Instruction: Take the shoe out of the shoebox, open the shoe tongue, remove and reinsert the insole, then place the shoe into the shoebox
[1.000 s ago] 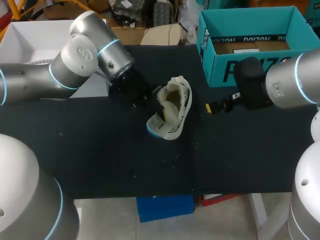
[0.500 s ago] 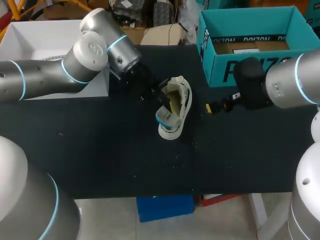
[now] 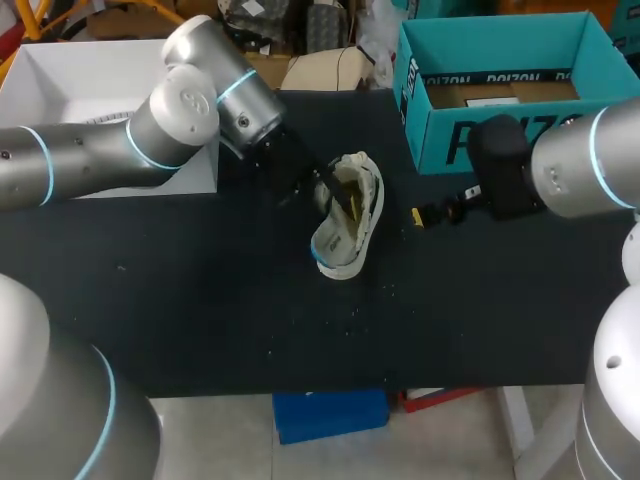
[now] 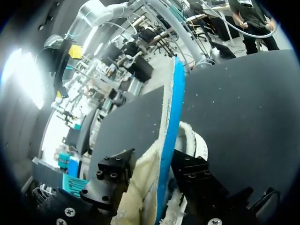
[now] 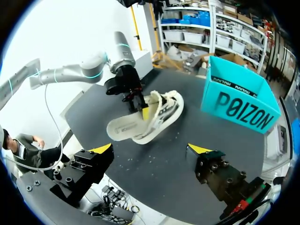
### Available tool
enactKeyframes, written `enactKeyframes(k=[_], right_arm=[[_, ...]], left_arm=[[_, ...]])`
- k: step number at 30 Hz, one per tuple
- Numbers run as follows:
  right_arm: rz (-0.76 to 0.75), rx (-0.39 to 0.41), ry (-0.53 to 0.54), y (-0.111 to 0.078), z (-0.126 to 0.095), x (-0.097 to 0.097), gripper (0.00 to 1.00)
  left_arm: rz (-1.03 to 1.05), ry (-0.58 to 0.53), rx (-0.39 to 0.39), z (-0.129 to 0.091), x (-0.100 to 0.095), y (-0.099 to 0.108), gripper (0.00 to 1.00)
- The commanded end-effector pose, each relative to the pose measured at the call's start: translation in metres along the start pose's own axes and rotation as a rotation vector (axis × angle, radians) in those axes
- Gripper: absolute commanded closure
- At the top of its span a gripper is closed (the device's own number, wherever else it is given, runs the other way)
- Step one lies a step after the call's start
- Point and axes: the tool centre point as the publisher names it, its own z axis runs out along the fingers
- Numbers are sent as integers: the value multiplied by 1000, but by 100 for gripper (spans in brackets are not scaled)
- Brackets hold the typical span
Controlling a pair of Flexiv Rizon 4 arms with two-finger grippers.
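The cream shoe [image 3: 362,200] stands on its sole in the middle of the black table, opening upward. Its blue-backed insole [image 3: 327,245] sticks out of the opening, lying along the shoe. My left gripper [image 3: 338,197] is at the shoe's mouth. In the left wrist view the insole [image 4: 171,117] stands edge-on between the fingers [image 4: 115,171], which are spread wider than it is thick, so the gripper is open. My right gripper [image 3: 438,213] hangs open and empty just in front of the teal shoebox [image 3: 500,135], right of the shoe [image 5: 164,108].
A white box [image 3: 70,80] stands at the table's back left, behind my left arm. The teal shoebox [image 5: 239,110] holds brown cardboard inside. Small white crumbs dot the table in front of the shoe.
My left gripper moved right to the shoe's mouth, swinging the insole from sticking out front-left to lying along the shoe. Its fingers have spread apart. The right arm has not moved.
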Motion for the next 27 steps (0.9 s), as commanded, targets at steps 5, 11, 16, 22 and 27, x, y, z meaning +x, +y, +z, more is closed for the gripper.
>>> enactKeyframes(k=[5,11,16,22,27], right_arm=[[1,3,-2,1,0,1,0],[1,3,-2,1,0,1,0],[1,3,-2,1,0,1,0],[1,3,-2,1,0,1,0],[1,3,-2,1,0,1,0]], left_arm=[[-23,30,-30,-11,11,-40,59],[-52,85,8,1,19,-51,65],[-57,107,60,10,23,-56,100],[-66,114,65,10,25,-57,100],[-71,94,42,8,25,-48,100]])
